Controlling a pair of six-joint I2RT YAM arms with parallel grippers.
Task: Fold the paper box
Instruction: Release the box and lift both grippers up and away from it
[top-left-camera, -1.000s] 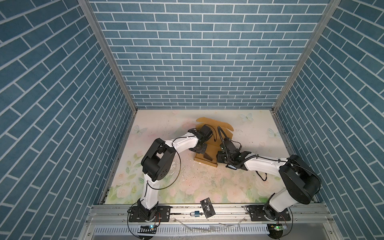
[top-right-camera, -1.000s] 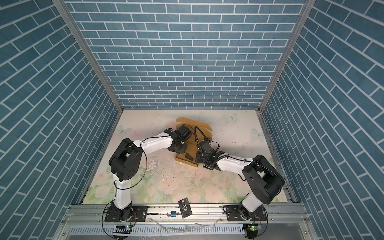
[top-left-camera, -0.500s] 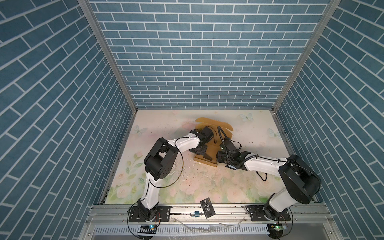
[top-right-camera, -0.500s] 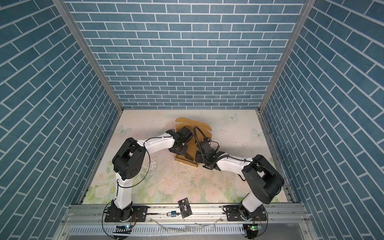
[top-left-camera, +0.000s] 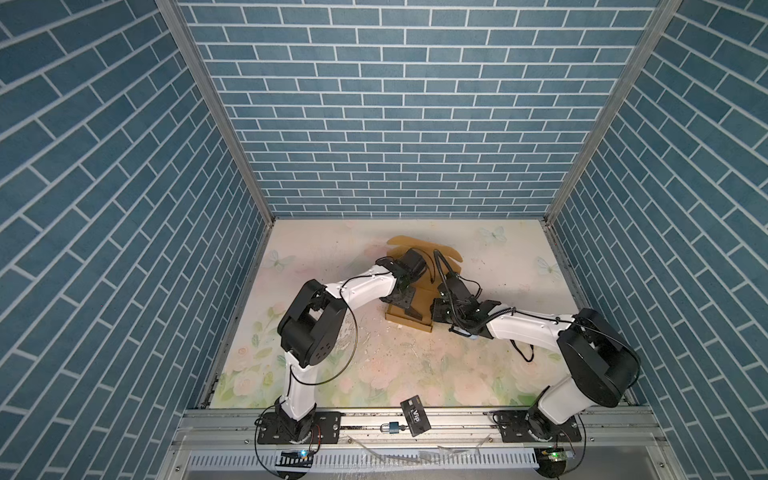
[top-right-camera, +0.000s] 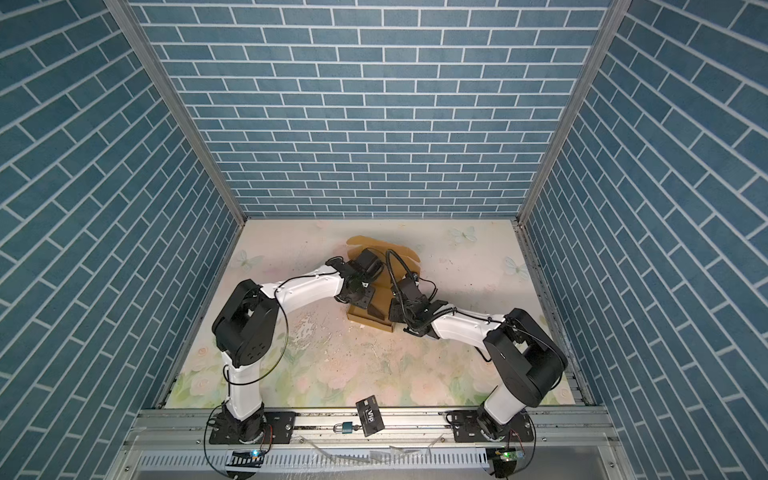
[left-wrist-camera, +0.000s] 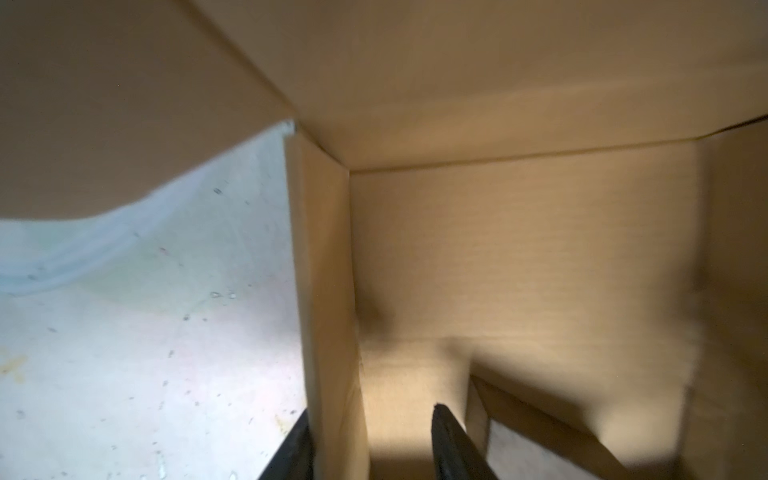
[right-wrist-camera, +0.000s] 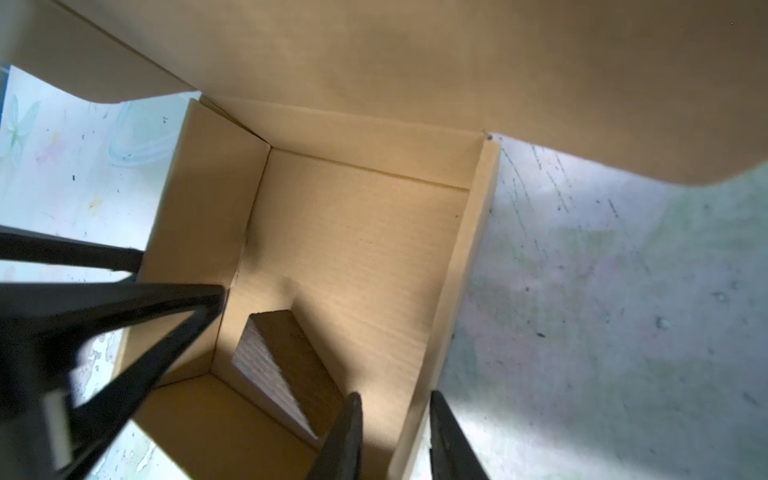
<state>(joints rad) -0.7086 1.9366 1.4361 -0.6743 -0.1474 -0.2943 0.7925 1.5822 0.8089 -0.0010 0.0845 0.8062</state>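
The dark brown rectangular wooden block (right-wrist-camera: 286, 365) lies inside the tan corrugated cardboard paper box (top-left-camera: 409, 325) near its front wall, while the black "VIP" card (top-left-camera: 415, 415) sits well in front of the box, with the small padlock (top-left-camera: 392, 427) just left of that card.

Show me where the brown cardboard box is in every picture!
In a top view: the tan-brown corrugated cardboard box sits mid-picture on the pale floral tabletop.
In a top view: same place, a little further left in the picture.
Left wrist view: close up, filling most of the picture.
Right wrist view: close up, open inside showing in the middle.
Shared landmark: the pale floral tabletop beside the box.
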